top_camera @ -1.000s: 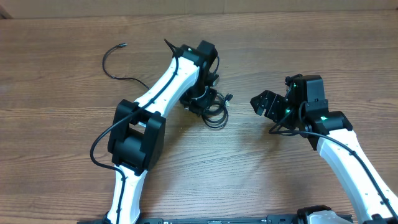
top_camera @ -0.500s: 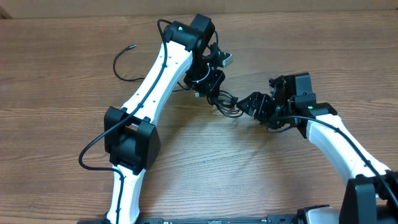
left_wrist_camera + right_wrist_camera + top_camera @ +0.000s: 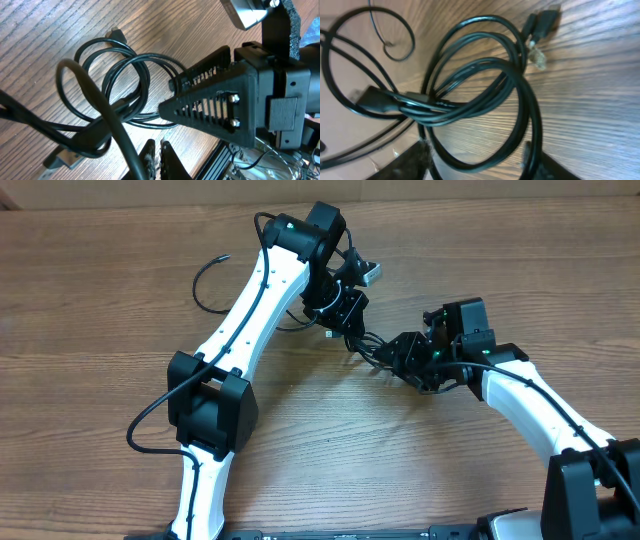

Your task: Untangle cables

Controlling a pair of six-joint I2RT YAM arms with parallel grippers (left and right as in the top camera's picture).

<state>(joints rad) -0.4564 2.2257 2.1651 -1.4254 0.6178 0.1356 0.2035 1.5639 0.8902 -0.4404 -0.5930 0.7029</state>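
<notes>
Knotted cables (image 3: 366, 346), clamped in the closed left gripper (image 3: 343, 320), are strung straight ahead into the right gripper (image 3: 398, 352), whose parted jaws straddle them.

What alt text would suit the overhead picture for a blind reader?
Over a wooden table, two robot grippers meet at a knot of black cables. The left gripper is shut on the knot; the right gripper, jaws open, straddles its loops.

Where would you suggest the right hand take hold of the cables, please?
The outer loop of the cables, from the right: it bows clear of the rest, and the left hand pinches the opposite end. The open right hand faces it.
</notes>
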